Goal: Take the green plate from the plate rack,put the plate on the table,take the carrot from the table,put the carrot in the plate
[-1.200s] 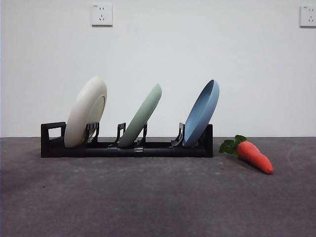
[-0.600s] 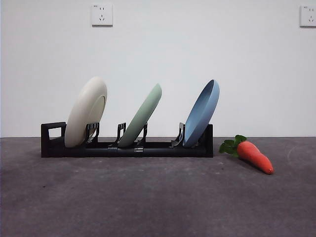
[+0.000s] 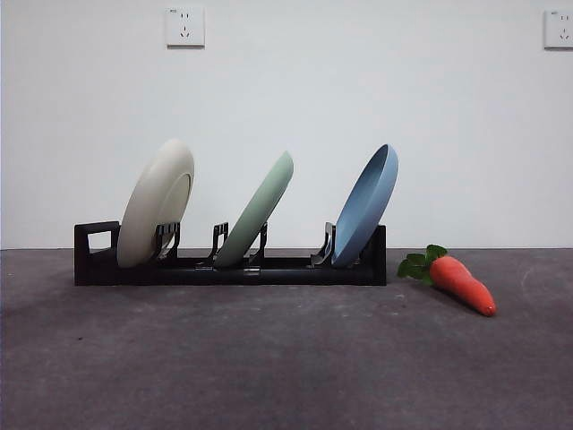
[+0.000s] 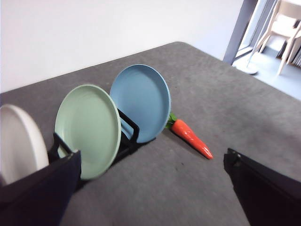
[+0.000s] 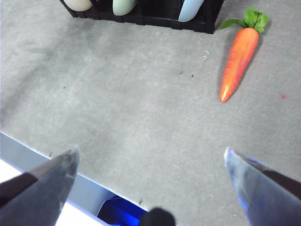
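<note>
Left gripper (image 4: 150,188): spread wide, grasping nothing, raised above the table (image 3: 286,358), well apart from the green plate (image 4: 89,129). Right gripper (image 5: 150,174): likewise parted and empty, over bare table near its front edge, far from the carrot (image 5: 239,61). Green plate: pale sage, round, matte, raised rim, leaning in the middle slot of the black plate rack (image 3: 233,269), between a cream-white plate (image 3: 157,202) and a blue plate (image 3: 367,204). Carrot: orange-red, tapered, green leaves toward the rack, flat on the table just beside the rack's blue-plate end.
</note>
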Action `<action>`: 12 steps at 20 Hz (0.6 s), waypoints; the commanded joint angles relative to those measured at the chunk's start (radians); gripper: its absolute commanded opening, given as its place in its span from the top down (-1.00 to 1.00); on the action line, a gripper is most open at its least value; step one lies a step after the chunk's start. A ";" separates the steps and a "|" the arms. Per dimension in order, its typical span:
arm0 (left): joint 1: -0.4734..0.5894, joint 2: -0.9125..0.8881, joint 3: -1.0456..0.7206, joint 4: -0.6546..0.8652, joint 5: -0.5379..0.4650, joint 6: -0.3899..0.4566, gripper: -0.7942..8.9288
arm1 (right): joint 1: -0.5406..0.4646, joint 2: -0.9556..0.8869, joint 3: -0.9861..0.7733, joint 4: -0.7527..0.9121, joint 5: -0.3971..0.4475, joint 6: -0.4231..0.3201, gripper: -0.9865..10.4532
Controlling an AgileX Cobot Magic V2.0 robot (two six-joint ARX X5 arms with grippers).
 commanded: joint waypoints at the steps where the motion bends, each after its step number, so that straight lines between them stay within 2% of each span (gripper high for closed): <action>1: -0.092 0.103 0.006 0.130 -0.111 -0.009 -0.51 | 0.002 0.003 0.003 0.005 -0.002 0.000 -0.32; 3: -0.150 0.206 0.006 0.253 -0.205 -0.007 -0.51 | 0.002 0.006 0.003 0.005 -0.002 0.000 -0.32; 7: -0.208 0.423 0.008 0.457 -0.298 -0.005 -0.51 | 0.002 0.006 0.003 0.005 0.001 0.000 -0.32; 12: -0.226 0.673 0.103 0.520 -0.337 -0.001 -0.51 | 0.002 0.029 0.003 0.005 0.001 0.000 -0.32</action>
